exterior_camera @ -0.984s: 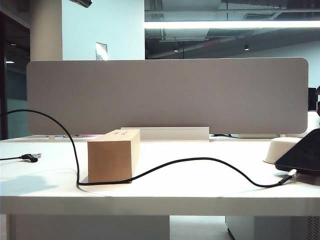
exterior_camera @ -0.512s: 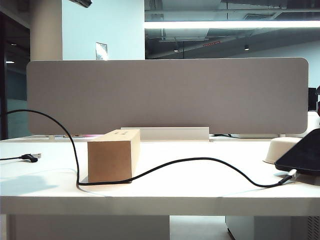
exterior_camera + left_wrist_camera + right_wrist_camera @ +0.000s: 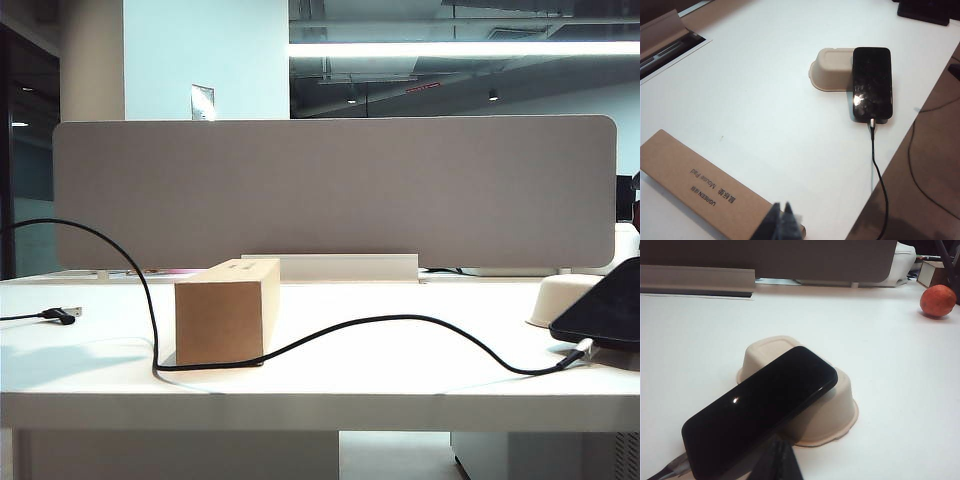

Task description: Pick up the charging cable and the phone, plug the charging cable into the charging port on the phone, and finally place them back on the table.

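Observation:
The phone (image 3: 606,308) leans screen-up on an upturned beige bowl (image 3: 560,297) at the right of the table (image 3: 400,385). It also shows in both wrist views, phone (image 3: 872,82) and phone (image 3: 760,407). The charging cable (image 3: 400,320) runs from the box to the phone, and its silvery plug (image 3: 872,122) sits at the phone's short edge, hiding the charging port. Its USB plug (image 3: 62,316) lies at far left. My left gripper (image 3: 782,222) is shut and empty above the cardboard box (image 3: 705,190). My right gripper (image 3: 782,460) is shut and empty, close to the phone's near end.
The cardboard box (image 3: 228,312) stands left of centre with the cable looping round its base. A grey divider panel (image 3: 335,190) closes the back of the table. An orange-red ball (image 3: 938,300) lies far behind the bowl (image 3: 810,390). Neither arm shows in the exterior view.
A dark part at the top left of the exterior view has gone out of frame. Phone, cable and box have not moved.

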### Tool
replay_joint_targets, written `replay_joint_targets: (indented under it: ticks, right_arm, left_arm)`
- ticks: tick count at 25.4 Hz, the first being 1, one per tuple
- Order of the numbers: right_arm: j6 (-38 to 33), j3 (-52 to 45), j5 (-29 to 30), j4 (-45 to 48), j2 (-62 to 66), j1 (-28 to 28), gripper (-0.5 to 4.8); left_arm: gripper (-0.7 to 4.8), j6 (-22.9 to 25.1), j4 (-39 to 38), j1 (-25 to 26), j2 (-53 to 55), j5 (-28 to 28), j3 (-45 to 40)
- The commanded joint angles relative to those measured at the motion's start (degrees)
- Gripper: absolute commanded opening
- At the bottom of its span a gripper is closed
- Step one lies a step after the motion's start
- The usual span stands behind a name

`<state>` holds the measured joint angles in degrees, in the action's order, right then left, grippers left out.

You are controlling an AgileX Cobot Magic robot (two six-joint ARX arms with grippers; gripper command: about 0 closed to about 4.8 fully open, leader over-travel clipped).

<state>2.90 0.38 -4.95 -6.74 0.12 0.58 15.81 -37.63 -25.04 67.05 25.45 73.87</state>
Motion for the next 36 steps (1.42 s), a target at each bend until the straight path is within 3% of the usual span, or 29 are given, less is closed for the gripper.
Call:
replay_joint_targets:
  ticks: [1,4,5,7,8,12,15,23,28,36]
  right_arm:
    - [0.33,-0.35,-0.31,0.85,-0.13,0.02,-0.01]
    - [0.33,-0.35,-0.28,0.85,-0.13,0.02,-0.01]
    - [0.33,-0.35,-0.31,0.81,-0.13,0.02,-0.01]
    - [0.33,-0.35,-0.31,0.83,-0.13,0.02,-0.01]
    - [0.33,-0.35,-0.31,0.79,-0.13,0.02,-0.01]
    - [0.33,-0.35,-0.28,0.79,-0.13,0.02,-0.01]
    - [0.33,-0.35,-0.33,0.72,-0.13,-0.02,-0.01]
    - [0.31,-0.33,-0.33,0.61,-0.13,0.0,-0.01]
    - [0.33,-0.33,-0.28,0.39,-0.13,-0.02,-0.01]
    - [0.33,-0.33,-0.07,0.5,-0.13,0.02,-0.01]
  left_arm:
    - [-0.05,0.07,0.44,0.07,-0.13,0.37,0.22]
    - [-0.05,0.11,0.48,0.09,-0.13,0.15,0.24]
    - [-0.05,2.73,1.11,0.15,-0.13,-1.2,0.22]
    - [-0.05,4.66,2.27,0.17,0.22,-4.76,0.2]
    - [-0.05,4.79,4.7,0.15,1.16,-9.35,0.2]
    - [-0.05,5.09,9.18,1.36,4.31,-15.52,-0.2]
    - [-0.05,2.34,11.56,2.82,4.42,-14.51,-1.92]
    - [-0.05,2.8,13.14,6.49,3.1,-13.84,-2.47]
    - [-0.05,2.56,22.12,9.79,-3.93,-13.81,-10.14]
    - [-0.05,-1.73,34.12,21.84,-24.39,-13.88,-36.39]
